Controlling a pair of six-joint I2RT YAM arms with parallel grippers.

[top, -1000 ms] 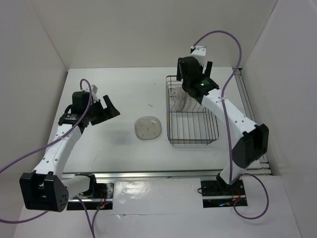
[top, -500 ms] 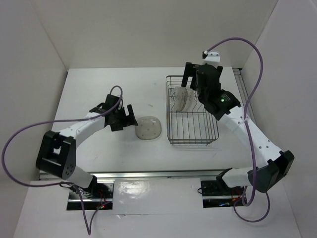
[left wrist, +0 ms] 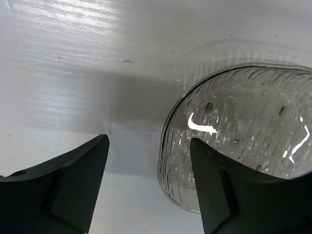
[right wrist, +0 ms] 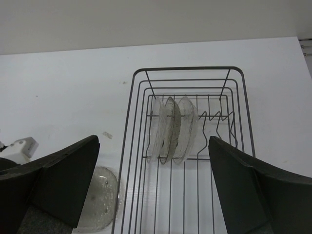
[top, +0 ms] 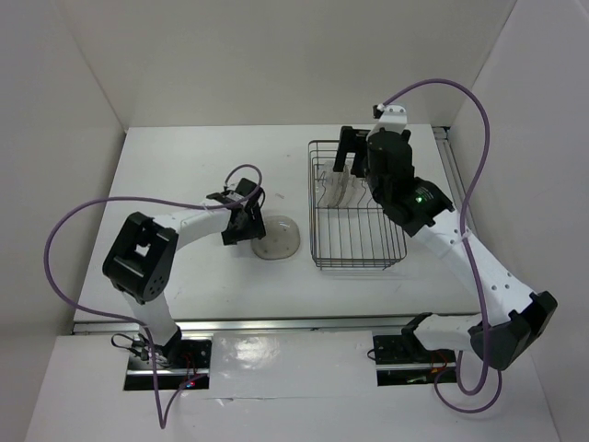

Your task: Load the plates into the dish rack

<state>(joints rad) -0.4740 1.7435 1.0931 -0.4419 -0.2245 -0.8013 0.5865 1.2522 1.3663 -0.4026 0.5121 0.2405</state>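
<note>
One speckled translucent plate lies flat on the white table, left of the dish rack. My left gripper is down at that plate's left edge. In the left wrist view the plate has its rim between the spread fingers of the left gripper, which is open. Three plates stand upright side by side among the prongs at the far end of the dish rack. My right gripper hovers open above that end, the right gripper holding nothing. The lying plate shows at lower left.
White walls enclose the table on the left, back and right. A metal rail runs along the right edge beside the rack. Purple cables loop over both arms. A small scrap lies on the table left of the rack.
My left arm has swung right and down to the plate on the table, and its jaws have narrowed a little. My right gripper has backed off above the rack's far end.
</note>
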